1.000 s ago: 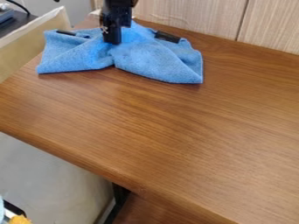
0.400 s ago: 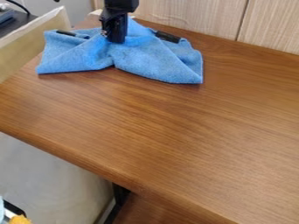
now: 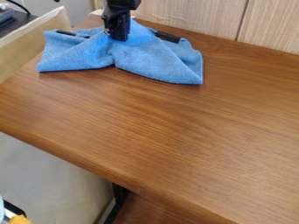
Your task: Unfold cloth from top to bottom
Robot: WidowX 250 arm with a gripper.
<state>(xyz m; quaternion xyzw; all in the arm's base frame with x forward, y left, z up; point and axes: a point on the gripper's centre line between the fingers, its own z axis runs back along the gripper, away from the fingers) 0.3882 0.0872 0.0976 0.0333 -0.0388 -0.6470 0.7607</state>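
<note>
Blue cloth point(image 3: 158, 59), bunched far left on the table point(image 3: 175, 131), should be light and limp; best pinch its upper layer. The gripper point(image 3: 119, 38) has its jaws clamped.

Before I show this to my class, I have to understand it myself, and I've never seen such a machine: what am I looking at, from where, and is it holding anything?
The black machine coming in from the top edge is a robot arm, and its gripper is the part meant for grasping. The view is from a fixed camera looking down at a slant on a wooden table. On the table's far part lies a blue cloth, bunched up and spread out to both sides. A dark strip shows at its upper right. The gripper's tip is at the cloth's upper middle, but whether it has hold of the fabric, I cannot tell. The job is to unfold the cloth.
</note>
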